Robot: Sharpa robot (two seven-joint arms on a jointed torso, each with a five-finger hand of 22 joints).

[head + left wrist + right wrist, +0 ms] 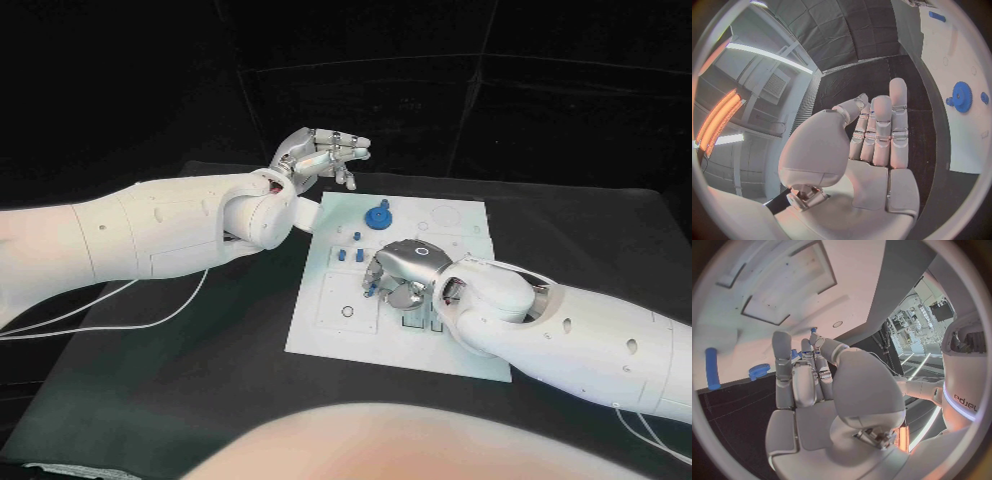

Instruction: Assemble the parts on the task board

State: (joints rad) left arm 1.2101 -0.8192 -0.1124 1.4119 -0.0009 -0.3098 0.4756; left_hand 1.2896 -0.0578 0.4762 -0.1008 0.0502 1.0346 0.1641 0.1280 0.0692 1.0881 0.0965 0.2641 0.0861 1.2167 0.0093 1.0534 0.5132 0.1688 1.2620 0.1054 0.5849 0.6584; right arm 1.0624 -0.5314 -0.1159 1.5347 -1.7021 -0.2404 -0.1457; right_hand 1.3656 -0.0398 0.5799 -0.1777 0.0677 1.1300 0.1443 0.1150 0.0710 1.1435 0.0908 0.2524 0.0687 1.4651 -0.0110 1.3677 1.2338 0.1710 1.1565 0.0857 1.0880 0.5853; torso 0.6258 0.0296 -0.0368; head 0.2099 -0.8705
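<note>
A white task board (325, 335) lies mid-table, the right hand (401, 272) resting over its centre pinching a small blue part (371, 291), the left hand (320, 155) raised beyond its far left corner with fingers extended together holding nothing, and a blue gear (379, 216) standing near its far edge.

Black table (188, 380), black curtain backdrop (476, 90).

The board (325, 330) is lying in the middle of the table (173, 400). A gear (379, 216) is standing on its far part, with pegs (348, 256) just before it. The right hand (401, 275) is hovering over the board's middle; the left hand (320, 156) is hanging behind its far left corner.
</note>
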